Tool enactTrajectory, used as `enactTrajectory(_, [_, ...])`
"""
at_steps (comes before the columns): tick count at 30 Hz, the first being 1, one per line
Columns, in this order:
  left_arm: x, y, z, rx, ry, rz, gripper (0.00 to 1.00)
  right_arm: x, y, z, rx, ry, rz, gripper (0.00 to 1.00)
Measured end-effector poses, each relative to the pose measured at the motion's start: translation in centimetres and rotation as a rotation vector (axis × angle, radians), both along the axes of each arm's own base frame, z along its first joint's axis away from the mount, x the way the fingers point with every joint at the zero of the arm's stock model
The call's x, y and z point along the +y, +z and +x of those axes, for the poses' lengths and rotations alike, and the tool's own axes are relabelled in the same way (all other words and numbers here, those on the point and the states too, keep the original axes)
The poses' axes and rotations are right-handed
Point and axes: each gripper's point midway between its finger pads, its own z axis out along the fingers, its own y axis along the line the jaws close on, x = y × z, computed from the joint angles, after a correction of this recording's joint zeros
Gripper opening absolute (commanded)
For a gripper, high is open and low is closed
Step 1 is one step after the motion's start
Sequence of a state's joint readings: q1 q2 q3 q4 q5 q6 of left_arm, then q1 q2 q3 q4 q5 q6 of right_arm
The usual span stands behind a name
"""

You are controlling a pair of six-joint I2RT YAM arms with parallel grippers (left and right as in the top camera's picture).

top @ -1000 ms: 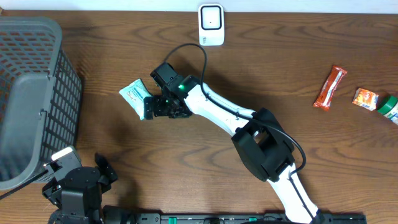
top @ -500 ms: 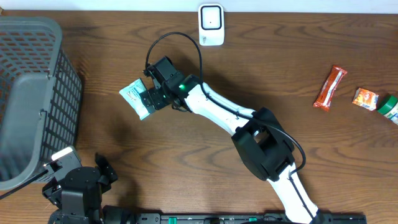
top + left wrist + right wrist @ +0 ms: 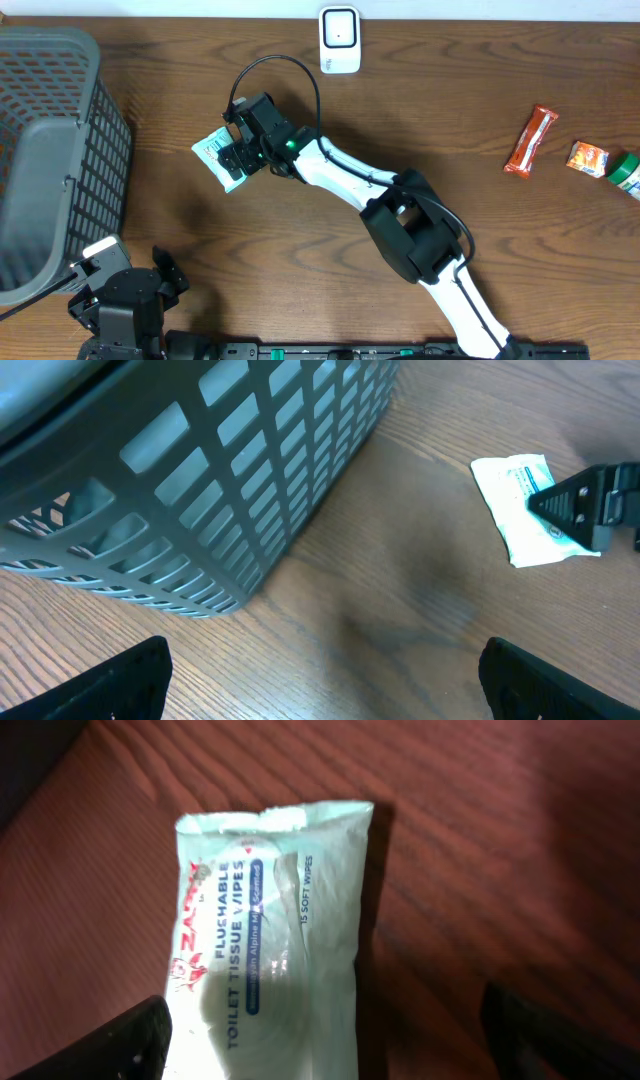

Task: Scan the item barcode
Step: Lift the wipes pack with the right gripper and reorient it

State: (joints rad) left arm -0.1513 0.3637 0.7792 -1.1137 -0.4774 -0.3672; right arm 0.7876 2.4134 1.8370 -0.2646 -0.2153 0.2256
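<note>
One flushable wipes pack (image 3: 270,950) is lying on the surface (image 3: 480,80) near one grey basket (image 3: 50,150), the right gripper (image 3: 237,160) hanging over it, jaws wide apart; left gripper (image 3: 320,675) jaws also apart. One scanner (image 3: 339,40) is sitting at the far edge, open wood between

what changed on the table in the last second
The right gripper slid left and slightly away from the robot, further over the wipes pack. Its jaws stand open above the pack; nothing was gripped or released. The pack, the left gripper, the basket, the scanner and the snack bar stayed put.
</note>
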Motion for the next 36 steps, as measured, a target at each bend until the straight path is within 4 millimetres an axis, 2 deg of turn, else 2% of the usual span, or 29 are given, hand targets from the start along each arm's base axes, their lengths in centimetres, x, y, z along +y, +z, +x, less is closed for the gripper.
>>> enactTrajectory(3, [0.0, 0.0, 0.0, 0.0, 0.0, 0.0, 0.98, 0.2, -0.5, 0.0, 0.003, 0.013, 0.005, 0.91])
enactTrajectory(7, [0.0, 0.0, 0.0, 0.0, 0.0, 0.0, 0.98, 0.4, -0.5, -0.4, 0.02, 0.036, 0.023, 0.82])
enactTrajectory(11, [0.0, 0.0, 0.0, 0.0, 0.0, 0.0, 0.98, 0.7, -0.7, -0.8, 0.037, 0.053, 0.036, 0.61])
enactTrajectory(16, [0.0, 0.0, 0.0, 0.0, 0.0, 0.0, 0.98, 1.3, -1.1, -0.9, 0.044, 0.081, 0.061, 0.61])
enactTrajectory(17, [0.0, 0.0, 0.0, 0.001, -0.001, 0.0, 0.98, 1.5, -1.1, -0.9, 0.044, 0.086, 0.069, 0.56])
enactTrajectory(19, [0.0, 0.0, 0.0, 0.0, 0.0, 0.0, 0.98, 1.9, -1.2, -0.8, 0.039, 0.098, 0.083, 0.3])
enactTrajectory(21, [0.0, 0.0, 0.0, 0.0, 0.0, 0.0, 0.98, 2.2, -1.5, -1.0, 0.064, 0.109, 0.105, 0.11])
enactTrajectory(26, [0.0, 0.0, 0.0, 0.0, 0.0, 0.0, 0.98, 2.3, -0.7, -1.2, 0.119, 0.144, 0.16, 0.01])
enactTrajectory(28, [0.0, 0.0, 0.0, 0.0, 0.0, 0.0, 0.98, 1.9, -0.6, -1.9, 0.191, 0.167, 0.189, 0.01])
enactTrajectory(31, [0.0, 0.0, 0.0, 0.0, 0.0, 0.0, 0.98, 0.9, 0.1, -3.0, 0.399, 0.165, 0.273, 0.01])
enactTrajectory(33, [0.0, 0.0, 0.0, 0.0, 0.0, 0.0, 0.98, -0.3, 1.1, -3.5, 0.597, 0.125, 0.347, 0.01])
enactTrajectory(36, [0.0, 0.0, 0.0, 0.0, 0.0, 0.0, 0.98, -2.7, 3.6, -2.9, 0.871, 0.069, 0.467, 0.01])
